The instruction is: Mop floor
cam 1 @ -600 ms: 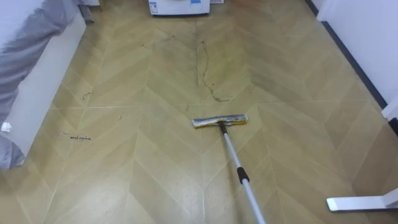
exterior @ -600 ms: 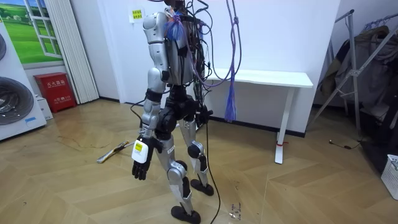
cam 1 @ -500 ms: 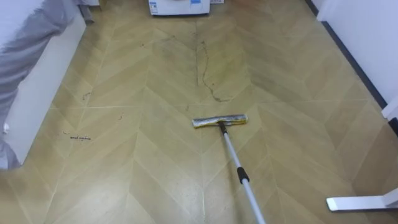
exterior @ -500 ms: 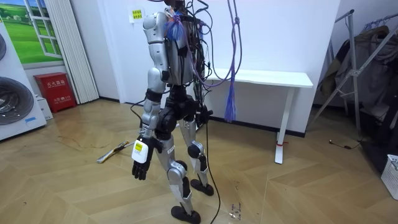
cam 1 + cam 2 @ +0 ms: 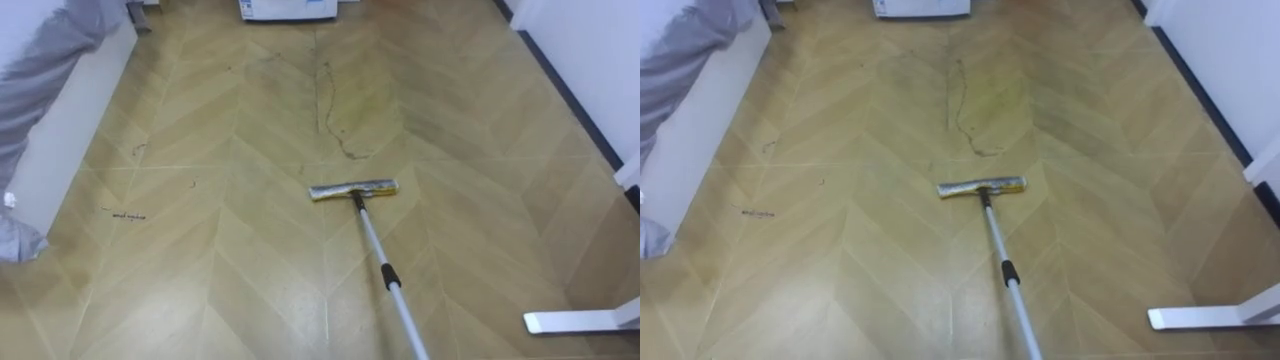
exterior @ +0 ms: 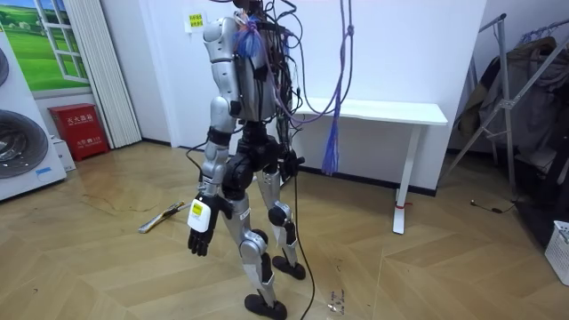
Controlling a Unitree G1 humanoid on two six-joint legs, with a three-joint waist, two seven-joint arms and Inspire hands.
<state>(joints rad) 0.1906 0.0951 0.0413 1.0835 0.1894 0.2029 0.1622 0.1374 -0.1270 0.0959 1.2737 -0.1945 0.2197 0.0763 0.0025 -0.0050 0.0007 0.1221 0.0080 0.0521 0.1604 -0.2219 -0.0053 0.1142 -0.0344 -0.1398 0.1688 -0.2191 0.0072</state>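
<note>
**Mop's flat on the floor, left hand just dangling**

The flat mop with a yellowish-grey pad and silver pole (image 5: 353, 190) lies on the tan herringbone wood floor (image 5: 230, 280), pad side away from the robot. The pole has a black collar partway down and runs off the bottom edge of both eye views, so I can't tell what, if anything, has hold of the far end. Just past the pad there's a thin dark squiggly mark (image 5: 330, 115) on the boards, plus a few small scuffs off to the left.

In the room view the mop sits low on the floor at the room view's left of the robot, w/ the robot standing upright facing that way. Its left hand (image 6: 197, 233) hangs by the thigh, fingers loose and pointing down, nothing in it.

Around it:
- white metal table foot (image 5: 580, 321) at lower right
- grey cloth (image 5: 40, 60) draped along the left edge
- white appliance front (image 5: 288, 9) at the top
- white desk (image 6: 391, 112) just beyond the robot
</note>
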